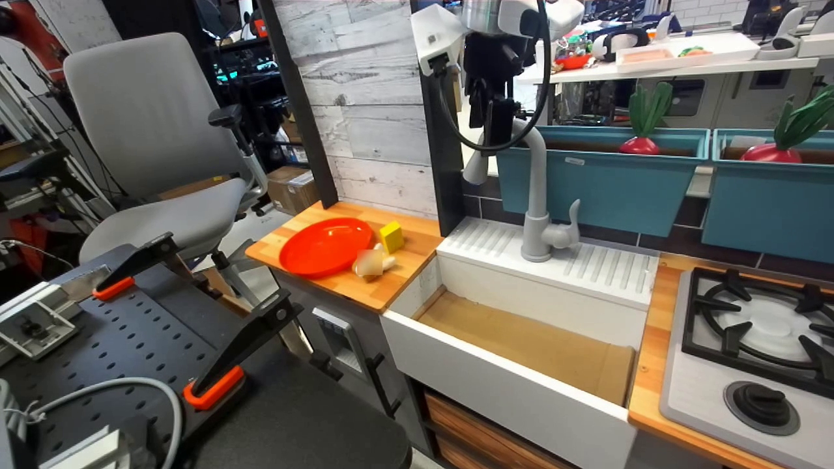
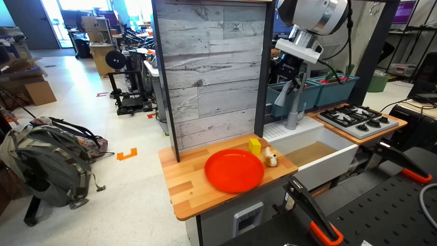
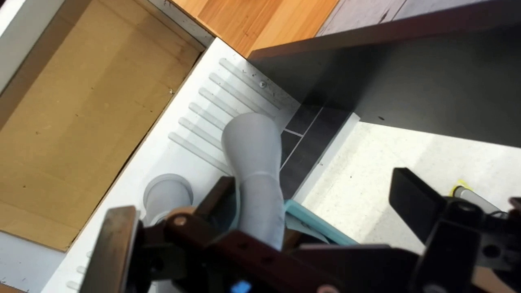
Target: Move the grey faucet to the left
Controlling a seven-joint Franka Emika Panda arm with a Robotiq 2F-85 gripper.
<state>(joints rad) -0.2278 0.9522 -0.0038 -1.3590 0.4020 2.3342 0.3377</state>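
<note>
A tall wall of grey and white wood boards (image 2: 211, 71) stands at the back of a light brown wooden counter (image 2: 186, 184). A big white box-shaped sink (image 1: 495, 397) is just beside the counter. A white and silver robot arm (image 2: 310, 15) hangs down over the back of the sink. Two long blue-green planter boxes (image 1: 599, 189) are behind the sink. Next to the sink is a flat grey stove with black knobs (image 2: 356, 121). The dull grey faucet with a tall bent neck (image 1: 538, 176) stands upright on the white ledge (image 1: 609, 267) at the back of the sink, and its spout points toward the wood wall. The black gripper (image 3: 315, 191) is up by the top of the neck, its two fingers spread apart. In the wrist view the neck shows between them, close to one finger and well away from the other. A round red-orange plate (image 2: 235, 171) lies on the counter. Near it are a white and tan toy dog (image 2: 270, 159) and a small yellow block (image 1: 391, 237).
</note>
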